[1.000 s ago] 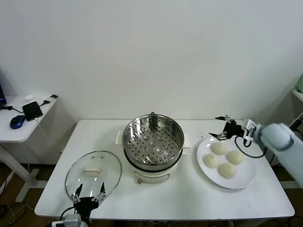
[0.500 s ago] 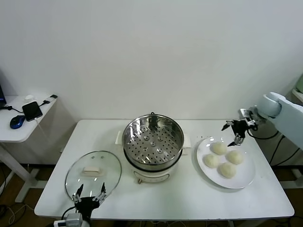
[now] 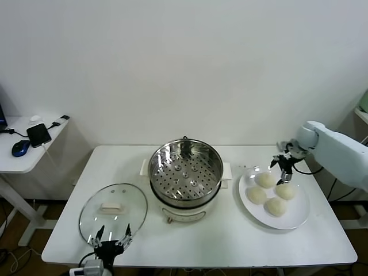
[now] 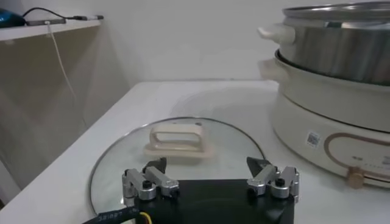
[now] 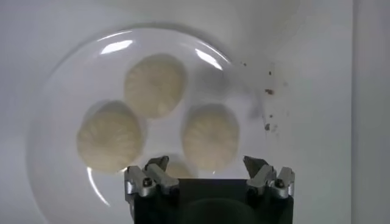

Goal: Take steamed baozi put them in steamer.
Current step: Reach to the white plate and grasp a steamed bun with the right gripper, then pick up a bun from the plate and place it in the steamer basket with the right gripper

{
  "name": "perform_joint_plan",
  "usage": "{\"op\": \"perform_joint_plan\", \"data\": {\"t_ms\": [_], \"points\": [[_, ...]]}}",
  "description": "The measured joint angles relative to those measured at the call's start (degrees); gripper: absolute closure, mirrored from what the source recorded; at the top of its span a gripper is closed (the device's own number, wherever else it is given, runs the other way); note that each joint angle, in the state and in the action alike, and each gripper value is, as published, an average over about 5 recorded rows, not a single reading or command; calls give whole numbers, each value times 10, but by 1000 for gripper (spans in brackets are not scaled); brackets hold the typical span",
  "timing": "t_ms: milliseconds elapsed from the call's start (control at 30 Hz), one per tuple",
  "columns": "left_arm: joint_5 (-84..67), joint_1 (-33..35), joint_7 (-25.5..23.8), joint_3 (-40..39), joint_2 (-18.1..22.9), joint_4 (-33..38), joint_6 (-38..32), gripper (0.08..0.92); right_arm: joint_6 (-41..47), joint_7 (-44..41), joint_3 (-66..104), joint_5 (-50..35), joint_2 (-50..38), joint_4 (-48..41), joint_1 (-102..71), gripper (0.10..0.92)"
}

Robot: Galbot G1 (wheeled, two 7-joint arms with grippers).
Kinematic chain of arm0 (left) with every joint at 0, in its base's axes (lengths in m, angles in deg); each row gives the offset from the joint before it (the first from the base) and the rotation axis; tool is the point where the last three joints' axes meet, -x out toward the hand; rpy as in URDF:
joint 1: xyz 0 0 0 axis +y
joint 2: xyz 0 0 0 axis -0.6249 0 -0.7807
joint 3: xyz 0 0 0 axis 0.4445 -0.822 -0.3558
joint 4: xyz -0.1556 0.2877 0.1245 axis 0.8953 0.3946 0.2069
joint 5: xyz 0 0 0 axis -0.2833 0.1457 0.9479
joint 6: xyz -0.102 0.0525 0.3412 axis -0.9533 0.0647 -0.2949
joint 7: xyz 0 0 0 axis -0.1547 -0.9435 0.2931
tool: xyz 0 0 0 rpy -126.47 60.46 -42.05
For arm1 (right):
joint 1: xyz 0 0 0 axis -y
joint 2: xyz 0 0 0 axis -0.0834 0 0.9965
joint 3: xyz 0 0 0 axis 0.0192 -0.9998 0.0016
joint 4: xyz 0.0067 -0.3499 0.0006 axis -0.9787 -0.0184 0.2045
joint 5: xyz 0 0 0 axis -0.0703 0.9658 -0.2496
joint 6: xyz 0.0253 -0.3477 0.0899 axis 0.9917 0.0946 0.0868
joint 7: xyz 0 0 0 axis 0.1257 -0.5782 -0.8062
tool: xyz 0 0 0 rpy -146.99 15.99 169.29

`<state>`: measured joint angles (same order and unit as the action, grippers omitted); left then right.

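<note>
Above the white plate (image 3: 299, 215) on the worktop (image 3: 230, 241) we see the right end effector (image 3: 284, 169) spread wide over four steamed baozi (image 3: 266, 180). The steamer (image 3: 186, 169) stands mid-worktop. The left end effector (image 3: 112, 243), also wide, waits by the glass lid (image 3: 113, 210).

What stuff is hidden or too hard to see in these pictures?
- Right wrist view: the fourth bun is mostly hidden behind the right gripper.
- Left wrist view: the steamer is cut off by the edge; its inside is unseen.
- Head view: the left gripper sits at the bottom edge, its arm cut off.
</note>
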<state>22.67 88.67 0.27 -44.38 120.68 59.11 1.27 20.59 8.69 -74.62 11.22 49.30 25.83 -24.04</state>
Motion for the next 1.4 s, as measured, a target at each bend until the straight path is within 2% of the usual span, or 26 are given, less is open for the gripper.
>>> {"op": "perform_joint_plan", "data": {"t_ms": [400, 633, 733, 1067, 1400], "points": [[0, 3, 1, 0, 1, -1, -1, 177, 8, 17, 29, 27, 34, -49, -28, 207], [0, 6, 1, -2, 2, 1, -2, 177, 10, 16, 38, 31, 39, -55, -31, 346], [1, 9, 3, -4, 2, 4, -1, 177, 8, 11, 36, 27, 36, -50, -29, 367], [11, 20, 9, -20, 8, 14, -1, 177, -16, -12, -2, -4, 9, 9, 35, 364], [21, 31, 12, -36, 8, 27, -3, 177, -68, -29, -130, -109, 16, 135, 235, 365]]}}
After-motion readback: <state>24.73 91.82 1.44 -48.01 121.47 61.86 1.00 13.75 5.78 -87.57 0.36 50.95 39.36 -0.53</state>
